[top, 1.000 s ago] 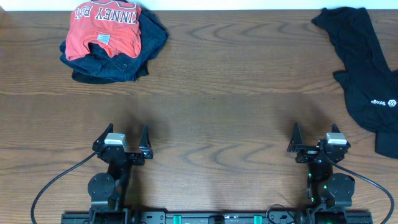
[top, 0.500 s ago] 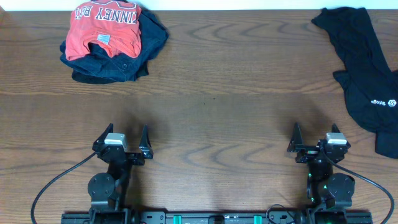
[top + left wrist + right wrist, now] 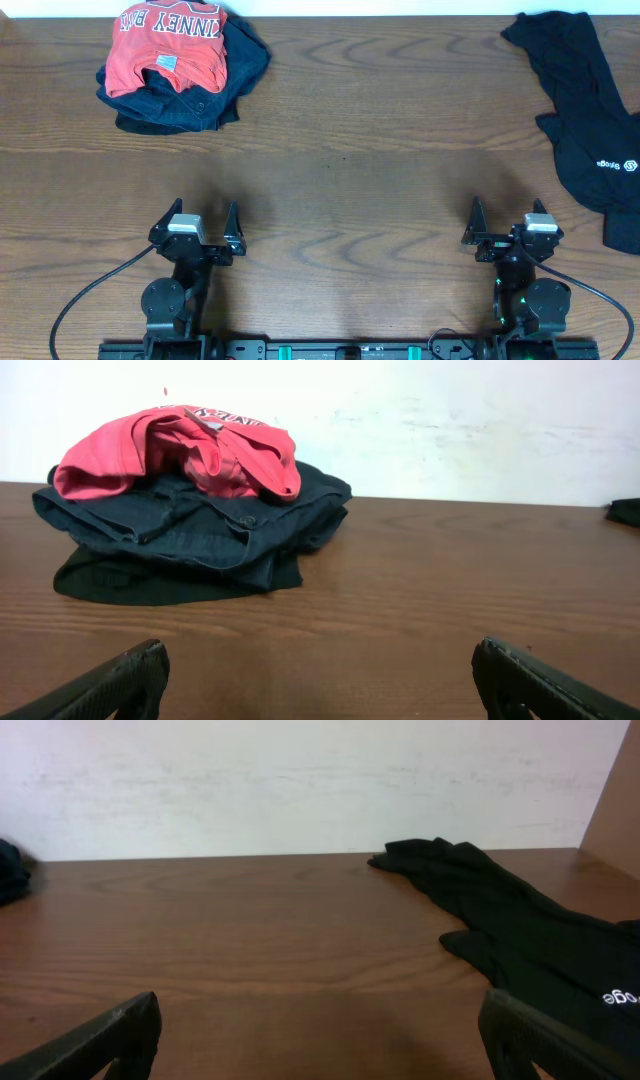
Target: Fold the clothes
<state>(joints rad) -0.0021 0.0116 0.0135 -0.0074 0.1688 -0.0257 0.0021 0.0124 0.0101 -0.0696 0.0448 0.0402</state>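
Left gripper (image 3: 206,208) and right gripper (image 3: 507,206) spread wide, empty, black shirt (image 3: 585,120) crumpled far right, white logo (image 3: 617,161) showing

The black shirt (image 3: 585,120) runs off the overhead view's right edge; its white logo (image 3: 617,162) is too small to read. The red shirt (image 3: 150,50) hides much of the navy garment (image 3: 235,65).
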